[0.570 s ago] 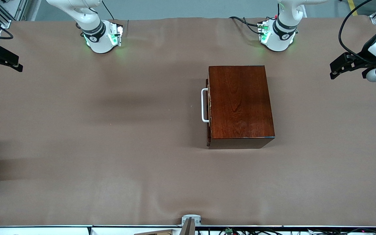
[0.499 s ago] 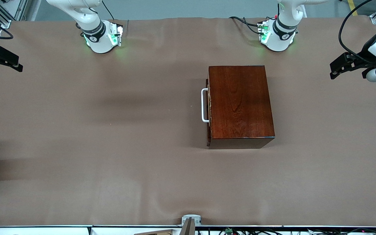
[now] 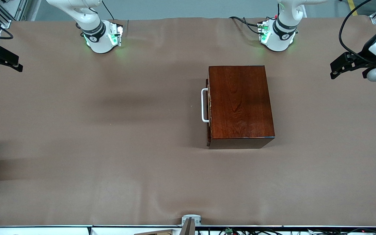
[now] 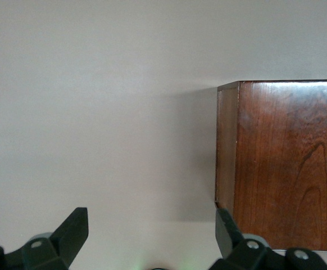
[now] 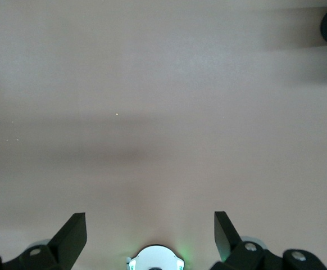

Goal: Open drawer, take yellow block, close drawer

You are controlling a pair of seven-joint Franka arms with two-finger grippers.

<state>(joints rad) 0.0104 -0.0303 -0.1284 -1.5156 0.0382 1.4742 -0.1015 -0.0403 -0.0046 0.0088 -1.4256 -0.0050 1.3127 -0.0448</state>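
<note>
Basically nothing started: glossy dark reddish-brown wooden box (image 3: 240, 104) sits toward the left arm's end of the brown cloth-covered surface (image 3: 109, 147), nearer the bases' edge than the camera's edge. Drawer (image 3: 209, 107) is shut, its white U-shaped bar handle (image 3: 203, 105) facing the right arm's end, long axis running from bases' edge to camera's edge. Yellow block not visible, presumably inside the drawer. Left tool (image 4: 151, 230) hangs released over the left arm's end edge, box side panel ahead of it in its wrist view. Right tool (image 5: 150, 232) hangs released over the right arm's end edge, bare cloth below. Left tool is closer to the box, but the handle faces the right tool, so that pull likely suits the right arm. No readable labels or writing.
</note>
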